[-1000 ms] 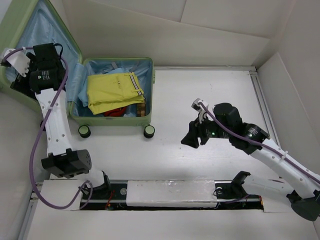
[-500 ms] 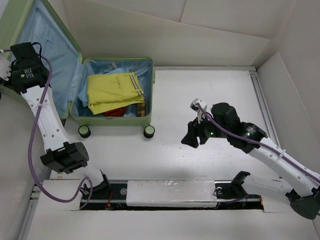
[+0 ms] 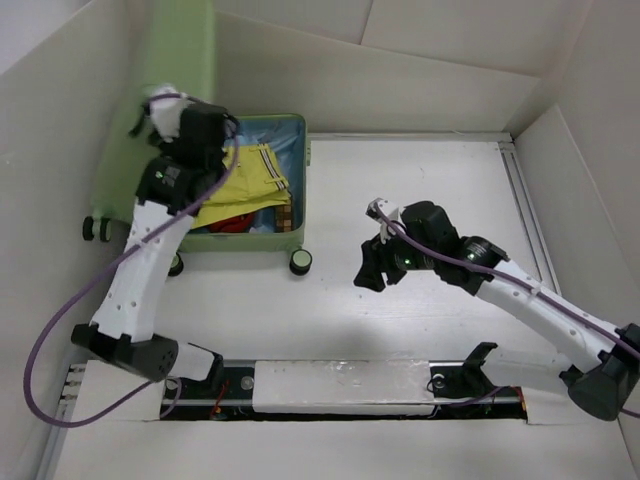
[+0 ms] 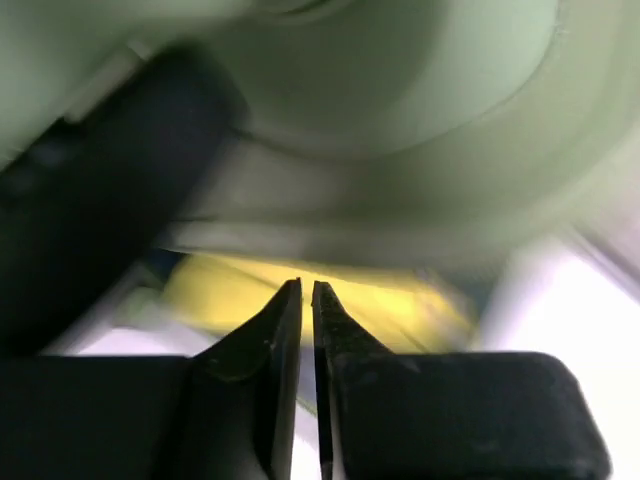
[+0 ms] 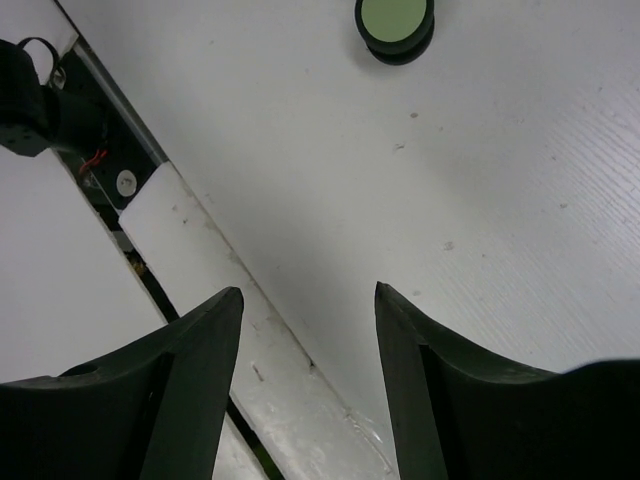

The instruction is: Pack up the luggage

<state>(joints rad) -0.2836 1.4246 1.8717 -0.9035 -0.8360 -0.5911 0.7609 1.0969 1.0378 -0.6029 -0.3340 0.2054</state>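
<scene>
1. We see the luggage (image 3: 250,240) at about 10 o'clock on the white table (image 3: 430,190). Its base lies open side up, and its lid (image 3: 180,80) shows as a blurred pale green sheet standing at the base's 9 o'clock edge.
2. Inside the base we make out a folded yellow garment (image 3: 255,180), with something red (image 3: 232,222) at its 6 o'clock side.
3. The left gripper (image 4: 306,295) sits over the base's 10 o'clock corner, close against the lid. In the wrist view its fingers are pressed together and we see nothing between them. Green shell fills the upper frame, with a yellow blur beyond the tips.
4. The right gripper (image 3: 372,272) hangs over bare table at about 4 o'clock from the luggage, well apart from it. Its fingers (image 5: 190,380) stand apart, with nothing between them.
5. In the right wrist view a black-and-green wheel (image 5: 395,22) lies at 12 o'clock. From above, that wheel (image 3: 298,262) is at the base's 5 o'clock corner.
</scene>
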